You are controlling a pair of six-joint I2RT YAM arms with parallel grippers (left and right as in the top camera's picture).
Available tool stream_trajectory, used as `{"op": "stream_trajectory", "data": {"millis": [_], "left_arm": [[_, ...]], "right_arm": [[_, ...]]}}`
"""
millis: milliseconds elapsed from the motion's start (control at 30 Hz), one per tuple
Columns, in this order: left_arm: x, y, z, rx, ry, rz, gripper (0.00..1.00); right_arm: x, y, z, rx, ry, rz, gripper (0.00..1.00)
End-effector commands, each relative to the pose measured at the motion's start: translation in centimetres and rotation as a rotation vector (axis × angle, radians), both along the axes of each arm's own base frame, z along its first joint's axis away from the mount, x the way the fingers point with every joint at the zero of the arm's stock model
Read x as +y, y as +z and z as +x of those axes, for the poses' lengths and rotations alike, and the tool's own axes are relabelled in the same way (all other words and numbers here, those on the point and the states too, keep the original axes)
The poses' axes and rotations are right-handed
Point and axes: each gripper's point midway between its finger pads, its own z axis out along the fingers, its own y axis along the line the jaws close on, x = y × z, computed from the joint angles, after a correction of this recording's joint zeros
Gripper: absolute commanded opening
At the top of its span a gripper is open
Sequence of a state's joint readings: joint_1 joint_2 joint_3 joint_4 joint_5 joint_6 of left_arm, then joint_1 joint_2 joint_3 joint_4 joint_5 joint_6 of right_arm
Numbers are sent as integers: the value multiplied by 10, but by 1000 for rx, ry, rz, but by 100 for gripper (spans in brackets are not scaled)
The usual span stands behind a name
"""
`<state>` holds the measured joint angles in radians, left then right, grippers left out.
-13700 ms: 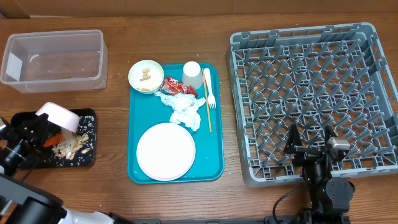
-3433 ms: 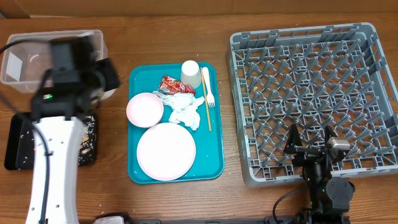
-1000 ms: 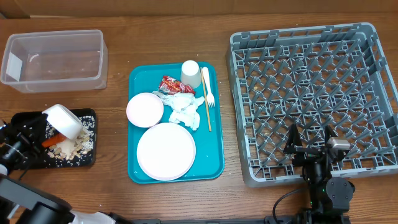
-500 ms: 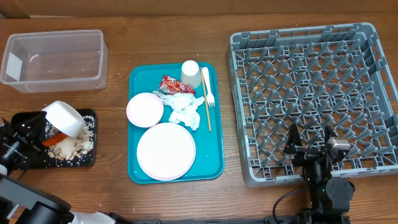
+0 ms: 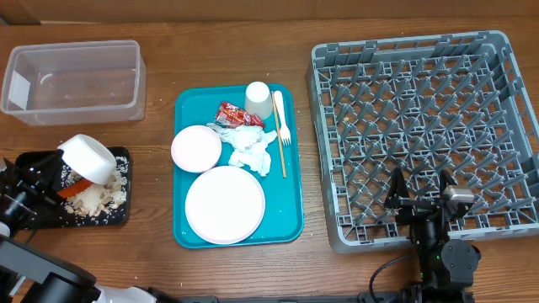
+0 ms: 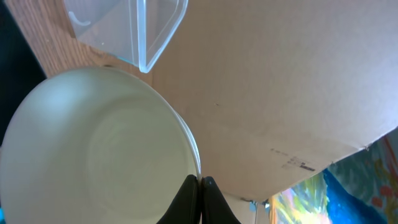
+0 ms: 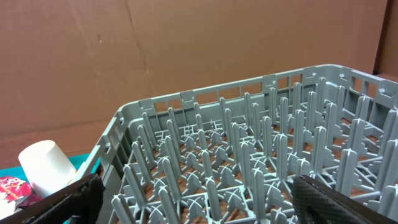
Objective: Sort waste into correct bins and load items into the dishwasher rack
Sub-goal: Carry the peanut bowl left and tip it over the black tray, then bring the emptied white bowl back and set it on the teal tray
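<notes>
While I watch from overhead, the left gripper (image 5: pixel 56 170) at the table's left edge holds a small white bowl (image 5: pixel 87 156), tipped over the shallow black tray (image 5: pixel 125 187), where pale lumpy nuts (image 5: pixel 94 199) and an orange carrot (image 5: pixel 69 190) lie. On the left wrist camera, two dark fingers (image 6: pixel 185 202) pinch the bowl's thin, smooth rim, below a corner of the clear tub (image 6: pixel 124 31). On the right wrist camera, my right gripper (image 7: pixel 199 208) stands with its fingers wide apart, facing the grey pegged dishwasher rack (image 7: pixel 249 155).
</notes>
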<state>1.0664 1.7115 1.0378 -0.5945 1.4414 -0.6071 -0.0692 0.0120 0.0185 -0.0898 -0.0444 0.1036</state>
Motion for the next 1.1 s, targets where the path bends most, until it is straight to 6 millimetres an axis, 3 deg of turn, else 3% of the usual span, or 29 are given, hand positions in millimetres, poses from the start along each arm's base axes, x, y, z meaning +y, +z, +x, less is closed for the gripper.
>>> {"op": "stream_trajectory", "data": {"millis": [0, 200, 367, 533, 633, 800, 933, 1067], "left_arm": [[-11, 13, 3, -99, -53, -11, 4], [-39, 22, 15, -169, -152, 22, 4], [-78, 51, 23, -230, -256, 109, 4], [-109, 84, 27, -275, -299, 363, 4], [-130, 90, 33, -234, -296, 537, 4], [-176, 101, 59, -248, -294, 863, 4], [-213, 91, 89, -200, -248, 1090, 4], [-230, 78, 110, -111, -135, 1364, 4]], "right_arm": [[1, -1, 0, -6, 2, -7, 100], [1, -1, 0, -6, 2, -7, 100], [1, -1, 0, -6, 2, -7, 100], [1, -1, 0, -6, 2, -7, 100], [1, -1, 0, -6, 2, -7, 100], [1, -1, 0, -6, 2, -7, 100], [1, -1, 0, -6, 2, -7, 100], [1, -1, 0, -6, 2, -7, 100]]}}
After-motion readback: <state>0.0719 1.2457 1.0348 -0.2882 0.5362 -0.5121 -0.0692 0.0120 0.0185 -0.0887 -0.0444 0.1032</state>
